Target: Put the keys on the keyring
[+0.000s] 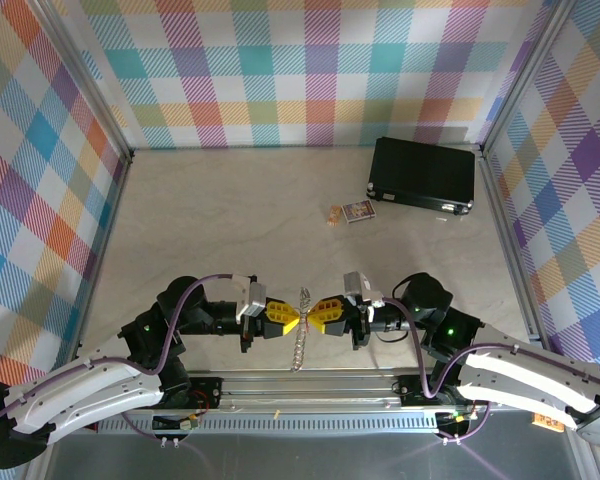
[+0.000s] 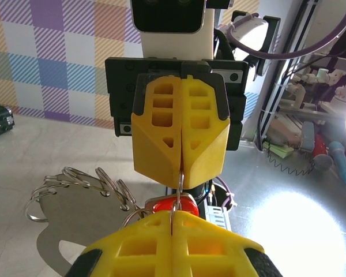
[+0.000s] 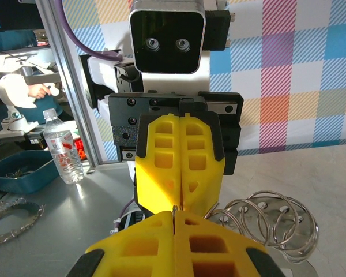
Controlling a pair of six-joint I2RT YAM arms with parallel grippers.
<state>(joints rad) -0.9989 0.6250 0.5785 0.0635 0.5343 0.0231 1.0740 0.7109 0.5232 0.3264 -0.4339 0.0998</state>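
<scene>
The left hand (image 1: 292, 321) and the right hand (image 1: 318, 312) met tip to tip over the near edge of the counter (image 1: 230, 220), each with its jaws pressed fully together. Between them hung the keyring (image 1: 299, 348), a silver, chain-like loop dangling below the two tips. In the left wrist view, a thin wire of the keyring (image 2: 83, 180) ran from the seam of the right hand (image 2: 181, 170) down into the seam of the left hand (image 2: 173, 222), so both hands seemed to pinch that one wire. The key (image 2: 174, 205) sat just between the two hands with its red head showing — whether it was threaded onto the wire could not be told. Well apart, at the far right of the counter, lay a black case (image 1: 423, 172), and near it a small printed card (image 1: 358, 211).
</scene>
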